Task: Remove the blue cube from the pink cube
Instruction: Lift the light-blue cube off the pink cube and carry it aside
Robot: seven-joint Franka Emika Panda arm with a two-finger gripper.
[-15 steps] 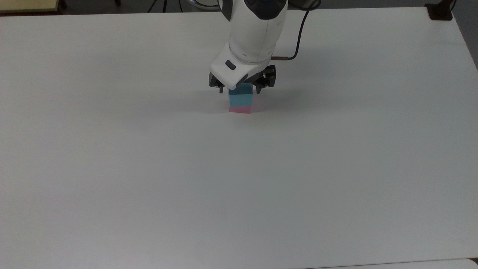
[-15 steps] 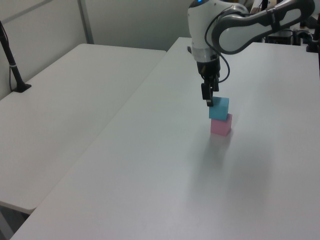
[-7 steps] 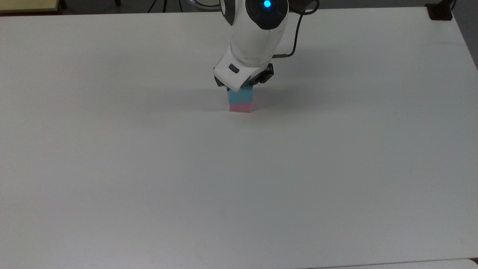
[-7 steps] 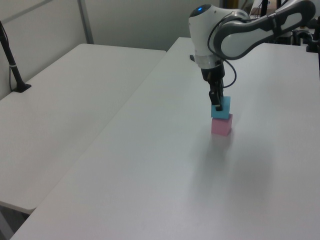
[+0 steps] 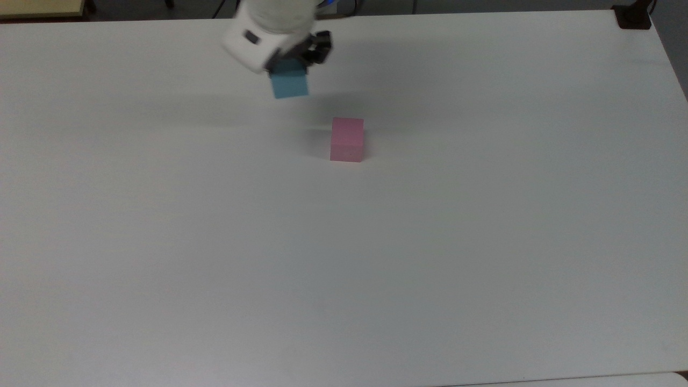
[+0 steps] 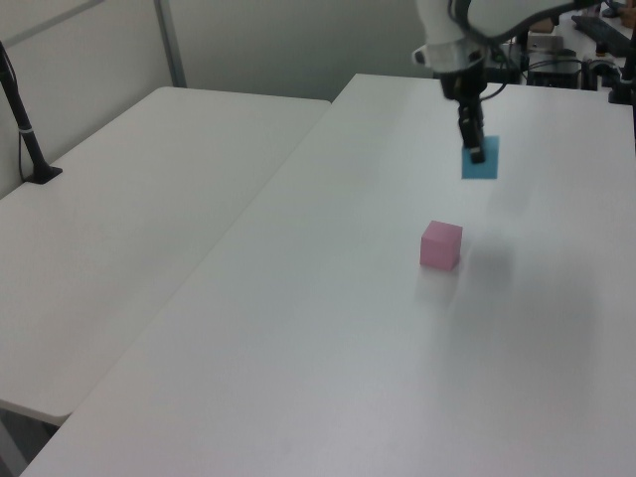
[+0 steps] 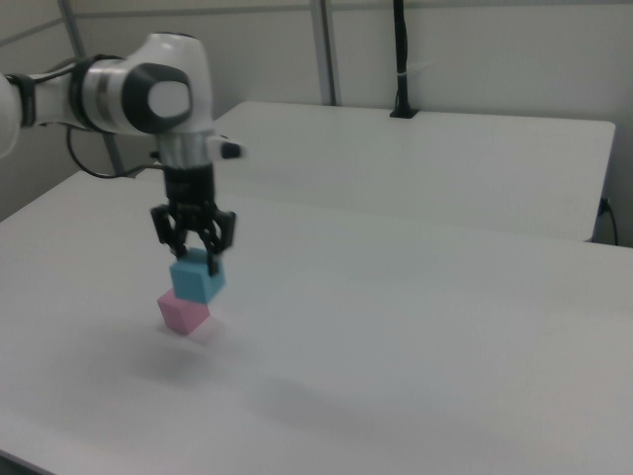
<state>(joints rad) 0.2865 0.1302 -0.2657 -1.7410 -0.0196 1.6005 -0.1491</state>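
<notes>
The pink cube (image 5: 347, 139) (image 6: 440, 244) (image 7: 182, 314) rests alone on the white table (image 5: 344, 258). My gripper (image 5: 290, 70) (image 6: 475, 151) (image 7: 196, 259) is shut on the blue cube (image 5: 289, 85) (image 6: 481, 159) (image 7: 198, 280) and holds it in the air, clear of the pink cube. In the top view the blue cube hangs up and to the left of the pink cube. In the left view it is above and to the right of it. In the right view the blue cube overlaps the pink cube's upper edge.
A second white table (image 6: 119, 229) (image 7: 425, 158) stands beside mine. A black post (image 6: 25, 124) (image 7: 400, 59) is clamped to it. A dark clamp (image 5: 634, 16) sits at the table's far right corner in the top view.
The gripper closed on the blue cube, lifted it off the pink cube and carried it up and toward the top view's left. The pink cube stayed where it was.
</notes>
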